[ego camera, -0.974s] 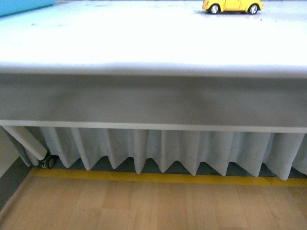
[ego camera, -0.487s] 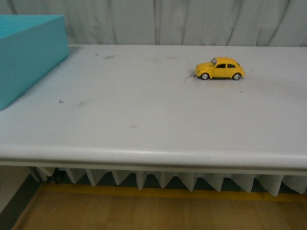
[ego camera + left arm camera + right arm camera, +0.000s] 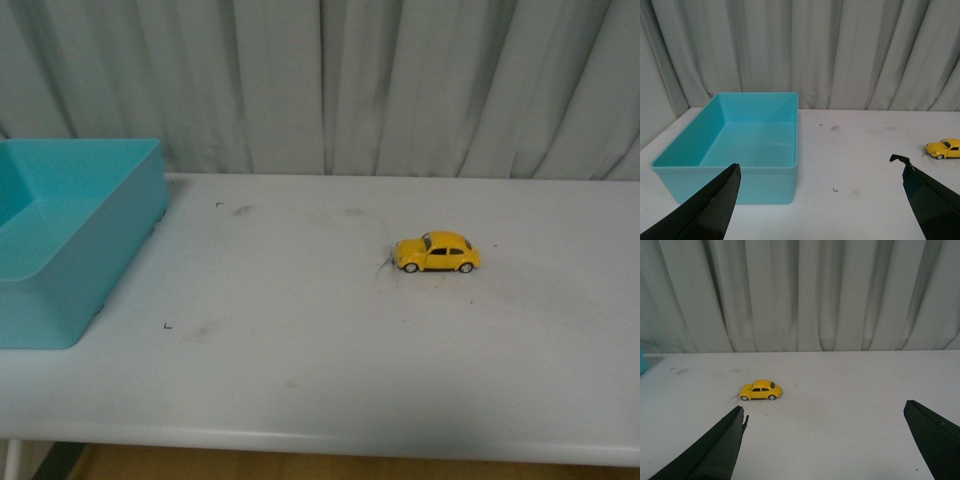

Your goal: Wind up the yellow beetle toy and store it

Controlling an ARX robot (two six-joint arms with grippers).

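Observation:
The yellow beetle toy (image 3: 437,253) stands on its wheels on the white table (image 3: 320,380), right of centre, side-on with its nose to the left. It also shows at the edge of the left wrist view (image 3: 945,148) and in the right wrist view (image 3: 761,390). My left gripper (image 3: 820,192) hangs open over bare table between the teal bin and the car. My right gripper (image 3: 825,432) is open too, with the car beyond its near finger (image 3: 722,445), untouched. Neither arm appears in the front view.
An open, empty teal bin (image 3: 70,240) sits at the table's left end, also seen in the left wrist view (image 3: 747,145). Grey curtains (image 3: 320,85) hang behind the table. Faint dark smudges mark the tabletop.
The front view has swung upward from the table's front edge and floor to the tabletop and curtains. The car has not moved on the table.

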